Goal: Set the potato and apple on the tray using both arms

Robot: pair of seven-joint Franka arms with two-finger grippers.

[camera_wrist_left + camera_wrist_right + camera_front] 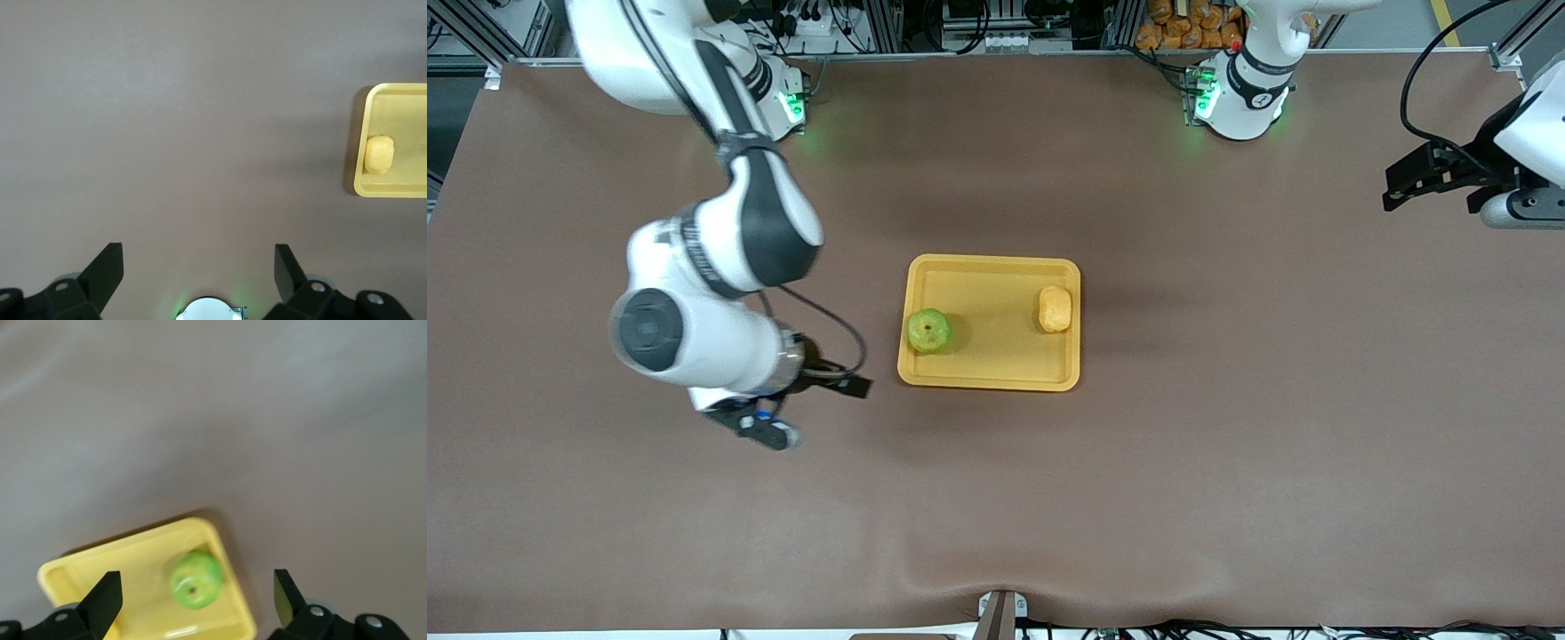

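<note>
The yellow-orange tray (996, 382) lies at the table's middle. The green apple (929, 331) sits in it at the right arm's end. The yellow-tan potato (1055, 308) sits in it at the left arm's end. My right gripper (827, 402) is open and empty, over the bare table beside the tray's apple end. Its wrist view shows the open gripper (197, 590) with the apple (195, 580) in the tray (127, 563). My left gripper (1432, 188) is open and empty, over the table's left-arm end, well apart from the tray. Its wrist view shows the open gripper (199, 263), the potato (379, 154) and the tray (400, 107).
A brown cloth (1227, 462) covers the whole table. Several orange-brown items (1192, 22) are piled past the table's edge by the left arm's base. A small clamp (1000, 613) sits at the table's edge nearest the front camera.
</note>
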